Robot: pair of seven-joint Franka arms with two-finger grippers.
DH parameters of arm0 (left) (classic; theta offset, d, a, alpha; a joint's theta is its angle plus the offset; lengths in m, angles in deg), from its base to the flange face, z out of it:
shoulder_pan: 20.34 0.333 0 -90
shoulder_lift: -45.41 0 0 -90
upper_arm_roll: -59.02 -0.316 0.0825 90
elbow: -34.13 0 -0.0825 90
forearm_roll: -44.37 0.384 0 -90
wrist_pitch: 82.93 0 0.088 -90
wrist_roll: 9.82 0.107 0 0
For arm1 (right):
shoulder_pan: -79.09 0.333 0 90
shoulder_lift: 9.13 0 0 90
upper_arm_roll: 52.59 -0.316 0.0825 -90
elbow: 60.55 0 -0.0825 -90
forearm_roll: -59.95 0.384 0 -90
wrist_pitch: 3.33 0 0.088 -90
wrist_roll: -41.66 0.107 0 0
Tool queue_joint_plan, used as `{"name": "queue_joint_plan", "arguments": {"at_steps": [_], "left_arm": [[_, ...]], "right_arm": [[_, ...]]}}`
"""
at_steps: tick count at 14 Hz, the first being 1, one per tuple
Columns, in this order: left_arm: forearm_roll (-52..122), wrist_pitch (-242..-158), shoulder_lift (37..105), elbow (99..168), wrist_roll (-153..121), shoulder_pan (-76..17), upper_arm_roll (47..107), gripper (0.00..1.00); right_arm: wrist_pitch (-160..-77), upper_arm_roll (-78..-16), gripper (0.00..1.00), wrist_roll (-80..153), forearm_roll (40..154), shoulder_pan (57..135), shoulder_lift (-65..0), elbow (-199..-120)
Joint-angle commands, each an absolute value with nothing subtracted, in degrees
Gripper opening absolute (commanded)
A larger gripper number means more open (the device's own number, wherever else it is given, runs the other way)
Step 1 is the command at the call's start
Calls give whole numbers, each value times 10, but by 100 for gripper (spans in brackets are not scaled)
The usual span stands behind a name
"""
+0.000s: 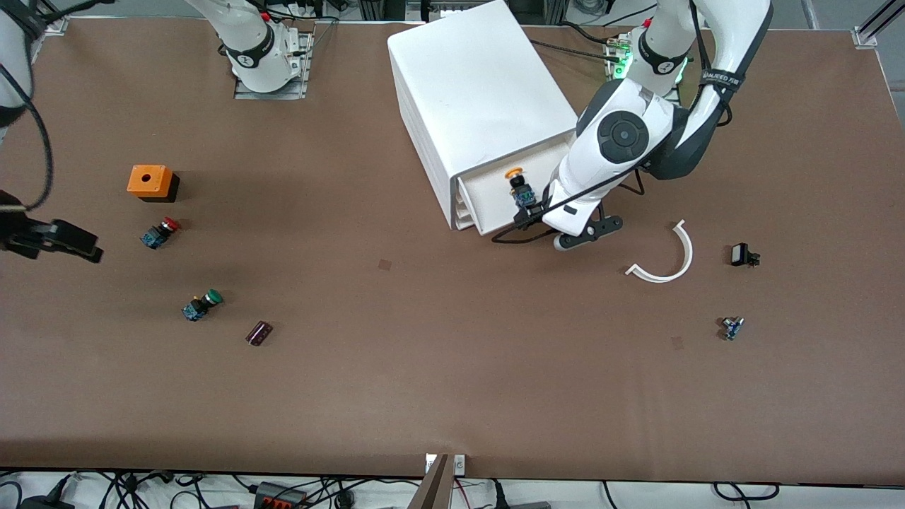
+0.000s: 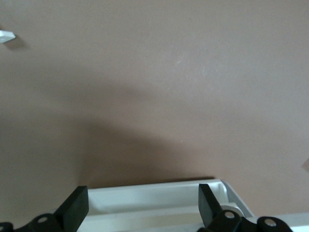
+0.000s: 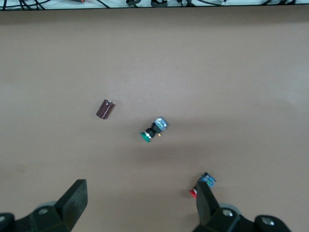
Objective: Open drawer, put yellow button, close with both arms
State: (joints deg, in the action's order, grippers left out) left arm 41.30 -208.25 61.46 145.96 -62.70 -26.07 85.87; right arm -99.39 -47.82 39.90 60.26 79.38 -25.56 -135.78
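Note:
The white cabinet [image 1: 481,92] has its top drawer [image 1: 486,196] pulled out. The yellow button [image 1: 518,185] lies inside it, yellow cap toward the cabinet and blue base toward the drawer's front. My left gripper [image 1: 535,208] hangs over the drawer's front edge, just beside the button. In the left wrist view the left gripper [image 2: 142,195] is open, its fingers astride the drawer's front rim [image 2: 231,195] and holding nothing. My right gripper [image 1: 85,247] moves open over the right arm's end of the table, near the red-capped button [image 1: 160,232]; in its wrist view the right gripper [image 3: 140,198] is empty.
An orange box [image 1: 150,182], a green-capped button [image 1: 201,305] and a small dark brown part [image 1: 259,333] lie toward the right arm's end. A white curved strip [image 1: 668,258], a black part [image 1: 742,255] and a small blue part [image 1: 732,327] lie toward the left arm's end.

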Motion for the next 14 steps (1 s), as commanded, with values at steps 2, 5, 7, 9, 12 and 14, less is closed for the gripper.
{"name": "queue_joint_plan", "arguments": {"at_steps": [2, 5, 7, 9, 12, 14], "left_arm": [[402, -2060, 587, 1487, -634, -254, 899, 100], [392, -2060, 586, 1496, -656, -254, 921, 100], [391, -2057, 586, 1497, -656, -254, 929, 100], [385, -2054, 586, 1497, -660, -254, 936, 100], [385, -2054, 586, 1497, -668, -254, 946, 100], [385, -2045, 586, 1497, -669, -254, 953, 100]], "right_arm": [[-967, -491, 100, 381, 607, 779, -216, -1383], [-919, -494, 100, 379, 593, 782, -199, -1389], [-939, -495, 100, 381, 594, 784, -176, -1430], [-990, -495, 100, 388, 593, 788, -132, -1509], [-1001, -495, 100, 385, 583, 789, -119, -1525], [-995, -496, 100, 380, 570, 793, -121, -1513]]}}
